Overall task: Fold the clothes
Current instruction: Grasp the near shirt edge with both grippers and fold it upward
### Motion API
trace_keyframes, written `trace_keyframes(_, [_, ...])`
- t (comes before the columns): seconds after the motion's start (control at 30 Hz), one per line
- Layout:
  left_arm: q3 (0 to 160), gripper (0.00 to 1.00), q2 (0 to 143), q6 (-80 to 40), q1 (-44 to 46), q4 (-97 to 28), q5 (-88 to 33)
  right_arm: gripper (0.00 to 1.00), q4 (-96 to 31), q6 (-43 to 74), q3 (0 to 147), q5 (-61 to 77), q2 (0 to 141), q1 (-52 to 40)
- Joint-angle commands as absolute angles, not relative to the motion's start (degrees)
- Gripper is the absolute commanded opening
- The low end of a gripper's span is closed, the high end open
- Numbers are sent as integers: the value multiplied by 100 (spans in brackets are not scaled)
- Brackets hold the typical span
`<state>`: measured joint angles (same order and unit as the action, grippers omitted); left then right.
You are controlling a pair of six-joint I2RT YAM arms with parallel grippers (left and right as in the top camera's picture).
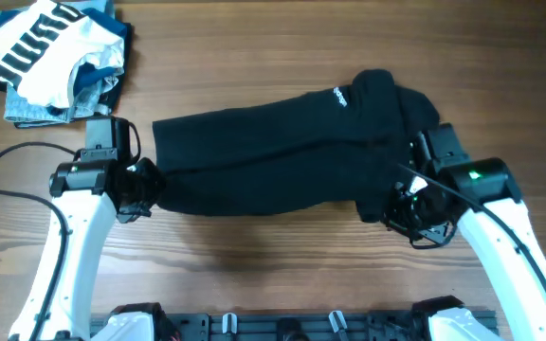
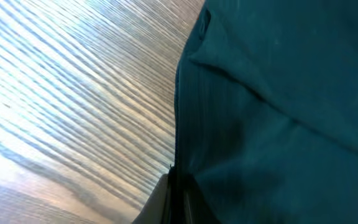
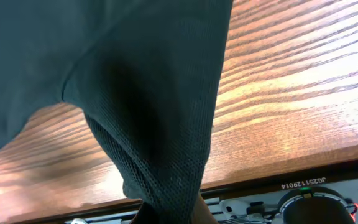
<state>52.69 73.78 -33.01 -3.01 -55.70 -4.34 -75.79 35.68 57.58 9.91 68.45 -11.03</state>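
Black shirt held mid-fold across the centre of the table.
A long, narrowed band is already formed, which suggests that a lengthwise fold is done and the crosswise folds are left. Its left end appears pinched in the closed left gripper, its bunched right end in the closed right gripper. No container is seen; a pile of other garments is stacked loose at upper left.

Upside-down code, roughly "J62S112014", on rail
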Motion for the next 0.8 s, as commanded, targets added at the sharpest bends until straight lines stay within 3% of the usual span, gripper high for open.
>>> trace_keyframes(0.0, [5358, 4, 7341, -3168, -290, -5426, -47, 4, -7144, 3291, 5896, 683, 6810, -972])
trace_keyframes(0.3, [5358, 4, 8646, -3173, -292, -3979, 405, 4, -3826, 2696, 6412, 692, 9013, -499])
trace_keyframes(0.5, [5358, 4, 9465, -3173, -292, -2683, 419, 4, -3094, 2547, 7255, 714, 10040, -395])
trace_keyframes(0.7, [5358, 4, 9537, -3170, -292, -2327, 421, 4, -3356, 2545, 7253, 530, 10357, -392])
trace_keyframes(0.73, [5358, 13, 9537, -3170, -292, -2235, 421, 10, -3350, 2545, 7253, 486, 10363, -392])
trace_keyframes(0.77, [5358, 43, 9537, -3170, -290, -2132, 419, 33, -3350, 2543, 7253, 449, 10363, -392])
